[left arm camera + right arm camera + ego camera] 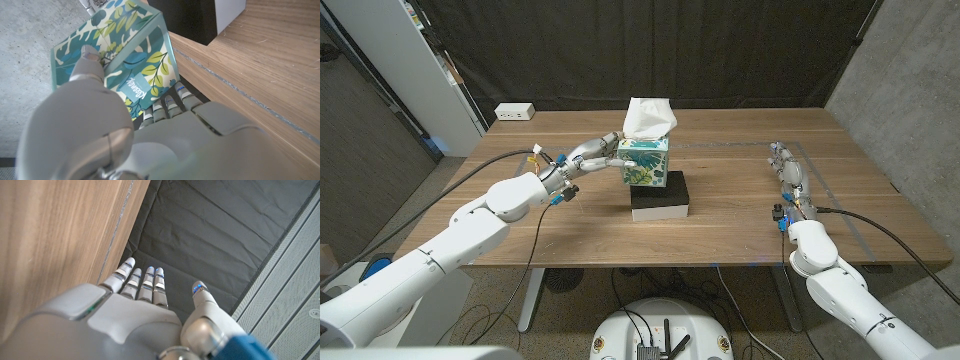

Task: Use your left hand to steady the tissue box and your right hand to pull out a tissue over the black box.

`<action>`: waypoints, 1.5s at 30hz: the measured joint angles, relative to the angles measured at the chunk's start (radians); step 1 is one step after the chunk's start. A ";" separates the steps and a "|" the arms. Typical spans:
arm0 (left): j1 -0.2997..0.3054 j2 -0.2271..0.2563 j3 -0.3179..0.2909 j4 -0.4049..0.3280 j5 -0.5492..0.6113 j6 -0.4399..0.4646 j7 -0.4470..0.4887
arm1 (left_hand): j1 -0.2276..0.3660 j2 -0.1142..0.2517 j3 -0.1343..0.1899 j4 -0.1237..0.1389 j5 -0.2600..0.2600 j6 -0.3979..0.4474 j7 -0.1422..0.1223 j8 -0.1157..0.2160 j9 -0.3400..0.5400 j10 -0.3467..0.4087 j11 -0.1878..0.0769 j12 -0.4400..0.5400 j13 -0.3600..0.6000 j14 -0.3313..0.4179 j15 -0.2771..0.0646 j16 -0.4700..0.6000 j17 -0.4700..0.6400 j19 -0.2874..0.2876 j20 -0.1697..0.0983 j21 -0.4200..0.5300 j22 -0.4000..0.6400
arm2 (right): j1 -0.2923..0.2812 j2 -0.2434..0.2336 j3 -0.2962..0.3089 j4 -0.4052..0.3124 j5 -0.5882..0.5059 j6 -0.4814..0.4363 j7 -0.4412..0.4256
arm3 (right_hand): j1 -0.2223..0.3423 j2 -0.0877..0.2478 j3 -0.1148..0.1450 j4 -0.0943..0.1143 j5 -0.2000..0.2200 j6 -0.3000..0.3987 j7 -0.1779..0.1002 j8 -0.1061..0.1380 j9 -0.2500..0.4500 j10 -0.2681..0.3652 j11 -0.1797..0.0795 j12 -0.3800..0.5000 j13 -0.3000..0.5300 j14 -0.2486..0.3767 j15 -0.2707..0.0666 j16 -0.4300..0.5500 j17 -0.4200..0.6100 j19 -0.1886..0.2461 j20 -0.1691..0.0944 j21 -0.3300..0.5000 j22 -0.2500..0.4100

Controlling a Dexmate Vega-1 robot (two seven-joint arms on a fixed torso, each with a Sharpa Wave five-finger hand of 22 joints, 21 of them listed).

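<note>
**Two hands, one box: the left steadies, the right waits well apart**

Two hands appear in the head view. The left hand (582,160) grips the tissue box (645,160) from the box's nine o'clock side; the left wrist view shows its fingers (90,62) wrapped against the leaf-patterned wall of the box (127,60). The box is held upright above the black box (660,195), near the middle of the wooden table (720,230), and a white tissue (650,118) rises from its top opening, pointing toward twelve o'clock.

The right hand (786,172) holds nothing. It lies near the table's three o'clock edge, fingers straight, slightly apart and extended toward twelve o'clock, as the right wrist view (145,295) confirms. From this hand the tissue lies toward roughly ten o'clock, well apart. The left hand is far the nearer, yet the pull belongs to the right.

By judgement, the steadying step is in hand and the pull not yet begun. Bare wood lies between the right hand and the box; nothing stands in the way. A white power strip (514,112) sits at the far ten o'clock corner, clear of any likely path.
</note>
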 measured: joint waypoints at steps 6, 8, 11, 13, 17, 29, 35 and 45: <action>0.002 -0.001 0.000 0.000 0.000 -0.003 0.000 | -0.004 0.004 0.000 0.000 0.000 0.000 0.000 0.000 0.000 0.000 0.000 0.000 0.000 0.000 0.000 0.000 0.000 0.000 0.000 0.000 0.000 | -0.031 0.008 0.013 -0.019 -0.011 0.009 -0.016 | 0.005 -0.005 0.000 0.000 0.000 0.000 0.000 0.000 0.000 0.000 0.000 0.000 0.000 0.000 0.000 0.000 0.000 0.000 0.000 0.000 0.000; 0.003 -0.001 0.000 0.000 0.000 -0.005 0.000 | -0.004 0.004 0.000 0.000 0.000 0.000 0.000 0.000 0.000 0.000 0.000 0.000 0.000 0.000 0.000 0.000 0.000 0.000 0.000 0.000 0.000 | -0.036 0.009 0.015 -0.022 -0.013 0.010 -0.019 | 0.006 -0.005 0.000 0.000 0.000 0.000 0.000 0.000 0.000 0.000 0.000 0.000 0.000 0.000 0.000 0.000 0.000 0.000 0.000 0.000 0.000; 0.005 -0.002 0.000 0.001 0.000 -0.006 0.000 | -0.004 0.004 0.000 0.000 0.000 0.000 0.000 0.000 0.000 0.000 0.000 0.000 0.003 0.000 0.000 0.000 0.000 0.000 0.000 0.000 0.000 | -0.051 0.014 0.021 -0.034 -0.023 0.013 -0.029 | 0.016 0.005 0.000 0.000 0.000 0.000 0.000 0.000 0.000 0.000 0.000 0.000 0.000 0.000 0.000 0.000 0.000 0.000 0.000 0.000 0.000; 0.006 -0.003 0.000 0.003 0.000 -0.009 0.000 | -0.004 0.004 0.000 0.000 0.000 0.000 0.000 0.000 0.000 0.000 0.000 0.000 0.005 0.000 0.000 0.000 0.000 0.000 0.000 0.000 0.000 | -0.063 0.017 0.025 -0.043 -0.029 0.013 -0.035 | 0.016 0.005 0.003 -0.003 0.000 0.000 0.000 0.000 0.000 0.000 0.000 0.000 0.000 0.000 0.000 0.000 0.000 0.000 0.000 0.000 0.000; 0.008 -0.005 0.000 0.005 0.000 -0.012 0.001 | -0.004 0.004 0.000 0.000 0.000 0.000 0.000 0.006 0.000 0.000 0.000 0.000 0.005 0.000 0.000 0.000 0.000 0.000 0.000 0.000 0.000 | -0.076 0.022 0.031 -0.055 -0.038 0.013 -0.044 | 0.016 0.005 0.004 -0.004 0.000 0.000 0.000 0.000 0.000 0.000 0.000 0.000 0.000 0.000 0.000 0.000 0.000 0.000 0.000 0.000 0.000; 0.010 -0.009 0.001 0.015 -0.003 -0.019 0.001 | -0.004 0.004 0.009 0.000 0.000 -0.011 0.000 0.008 0.005 0.000 0.000 0.000 0.004 0.000 0.000 0.000 0.000 0.000 0.000 0.000 0.000 | -0.101 0.032 0.044 -0.084 -0.052 -0.002 -0.058 | 0.016 0.005 0.007 -0.007 0.000 0.000 0.000 0.000 0.000 0.000 0.000 0.000 0.000 0.000 0.000 -0.005 0.000 0.000 0.000 0.000 0.000; 0.005 -0.013 0.003 0.023 -0.004 -0.021 -0.002 | -0.004 0.004 0.009 0.000 0.000 -0.011 0.000 0.013 0.005 0.000 0.000 0.000 0.004 0.000 0.000 0.000 0.000 0.000 0.000 0.000 0.001 | -0.110 0.035 0.050 -0.102 -0.045 -0.023 -0.060 | 0.016 0.005 0.007 -0.007 0.000 0.000 0.000 0.000 0.000 0.000 0.000 0.000 0.000 0.000 0.000 -0.005 0.000 0.000 0.000 0.000 0.000; -0.004 -0.017 0.007 0.033 -0.003 -0.024 -0.005 | -0.004 0.004 0.009 0.000 0.000 -0.011 0.000 0.017 0.004 0.000 0.000 0.000 0.004 0.000 0.000 0.000 0.000 0.000 0.000 0.000 0.000 | -0.126 0.037 0.060 -0.144 -0.024 -0.055 -0.063 | 0.016 0.005 0.010 -0.004 0.000 0.000 0.000 0.000 0.000 0.000 0.000 0.000 0.000 0.000 0.000 -0.005 0.000 0.000 0.000 0.000 0.000</action>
